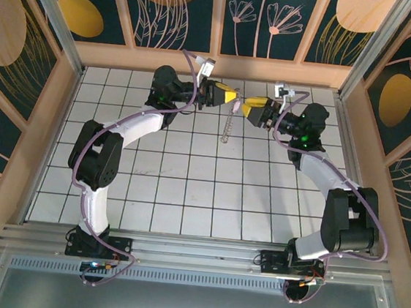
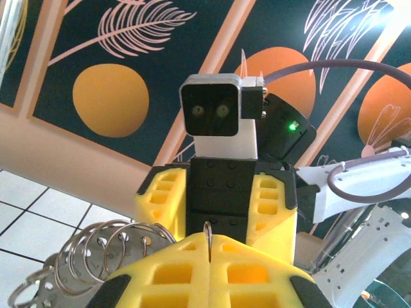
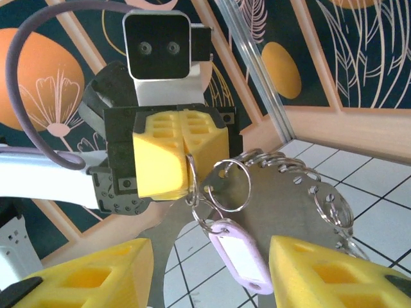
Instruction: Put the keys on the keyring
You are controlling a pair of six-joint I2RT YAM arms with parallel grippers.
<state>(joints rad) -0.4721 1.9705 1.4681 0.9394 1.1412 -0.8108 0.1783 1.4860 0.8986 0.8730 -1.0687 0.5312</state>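
- Both arms meet high over the far middle of the white tiled table, nose to nose.
- The left gripper is clamped tight, its yellow fingers pressed together on the thin keyring, whose wire edge pokes up from the seam in the left wrist view.
- The right gripper faces it with its jaws apart. Its yellow fingers sit wide at either side and grip nothing.
- The keys, one small lilac tag piece, dangle on a little split ring just under the left gripper's tips, hanging between the right gripper's spread fingers and touching neither.
- Whether that split ring is threaded onto the pinched keyring, I cannot tell.
- A bundle of metal rings on a punched plate hangs beside the tag, and from above it droops down between the two grippers.
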